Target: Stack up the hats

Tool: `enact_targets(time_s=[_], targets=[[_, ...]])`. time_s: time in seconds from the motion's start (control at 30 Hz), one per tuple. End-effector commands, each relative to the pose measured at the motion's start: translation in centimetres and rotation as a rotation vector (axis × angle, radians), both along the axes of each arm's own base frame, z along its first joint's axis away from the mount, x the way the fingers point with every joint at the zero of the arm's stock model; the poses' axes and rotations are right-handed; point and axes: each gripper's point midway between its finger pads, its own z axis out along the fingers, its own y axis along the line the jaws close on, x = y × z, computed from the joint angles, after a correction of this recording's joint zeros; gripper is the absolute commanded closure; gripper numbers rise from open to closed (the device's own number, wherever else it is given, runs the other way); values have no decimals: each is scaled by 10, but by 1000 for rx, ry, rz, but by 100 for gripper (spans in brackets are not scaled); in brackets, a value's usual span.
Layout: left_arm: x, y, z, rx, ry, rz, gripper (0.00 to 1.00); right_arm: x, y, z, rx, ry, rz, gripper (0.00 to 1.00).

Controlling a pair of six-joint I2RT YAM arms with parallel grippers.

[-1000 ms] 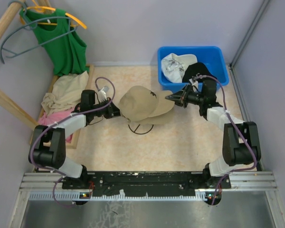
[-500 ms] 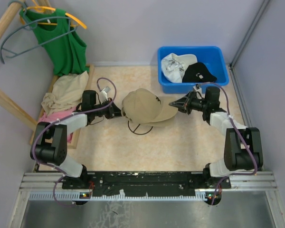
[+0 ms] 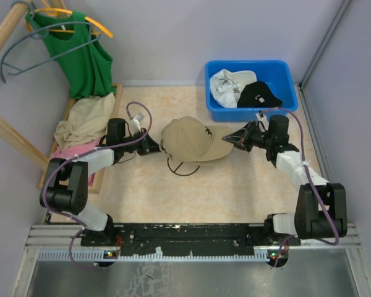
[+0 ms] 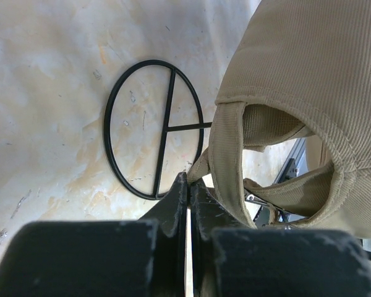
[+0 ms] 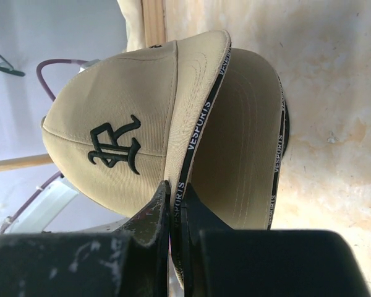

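I see the blue bin (image 3: 247, 64) holding a white cap (image 3: 226, 83) and a black cap (image 3: 258, 94). The tan cap (image 3: 188, 139) has its brim pointing right; the left gripper (image 3: 155, 147) pinches its strap, the right gripper (image 3: 229, 137) its brim.

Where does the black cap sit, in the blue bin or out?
In: the black cap lies inside the blue bin's walls, beside the white cap.

We look down on a beige marbled floor (image 3: 235, 185) closed in by pale lilac walls (image 3: 173, 37). At the left a wooden pole (image 3: 3, 34) carries hangers with a green top (image 3: 83, 62). Below it a wooden tray (image 3: 115, 102) holds beige cloth (image 3: 86, 117) and pink cloth (image 3: 71, 153). A blue bin (image 3: 288, 77) stands far right. The light is soft and even.
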Motion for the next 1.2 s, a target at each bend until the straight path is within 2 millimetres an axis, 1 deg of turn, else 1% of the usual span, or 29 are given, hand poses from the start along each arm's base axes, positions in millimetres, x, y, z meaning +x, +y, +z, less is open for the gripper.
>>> enact_targets(time_s=[0.0,0.07,0.23,0.3,0.4,0.43,0.47,0.5,0.53,0.6,0.7,0.77,0.9,0.93,1.0,1.13,1.17], targets=[[-9,9,-24,44,62,30,100,-8,-21,-43,-167,74,-114,100],[-10,9,-24,44,64,32,100,-11,-20,-50,-182,92,-124,100],[-12,10,-24,46,64,33,100,-19,-6,-64,-225,120,-91,100],[-12,10,-24,47,64,35,100,-20,1,-69,-234,134,-72,90],[-12,10,-23,45,62,34,100,-23,6,-75,-254,149,-52,89],[-12,10,-23,45,61,33,100,-23,6,-76,-263,148,-53,86],[-12,10,-22,44,58,35,100,-23,4,-77,-277,149,-55,78],[-12,10,-22,44,60,35,100,-24,2,-79,-294,149,-56,67],[-12,10,-22,45,59,35,100,-25,0,-80,-305,152,-58,64],[-12,10,-22,44,60,34,100,-26,-2,-80,-321,148,-59,63],[-12,10,-23,45,60,35,100,-28,-6,-81,-347,151,-66,54],[-13,10,-23,43,63,33,100,-27,-8,-80,-361,145,-71,52],[-14,10,-24,45,64,34,100,-25,-14,-75,-373,134,-88,42],[-14,10,-24,45,62,35,100,-24,-16,-73,-375,129,-93,41],[-14,11,-21,46,54,39,100,-22,-21,-70,-387,116,-103,39],[-10,11,-10,38,18,52,100,-17,-26,-61,-383,91,-118,36],[-10,11,-7,33,11,54,99,-17,-26,-60,-385,87,-119,35]])
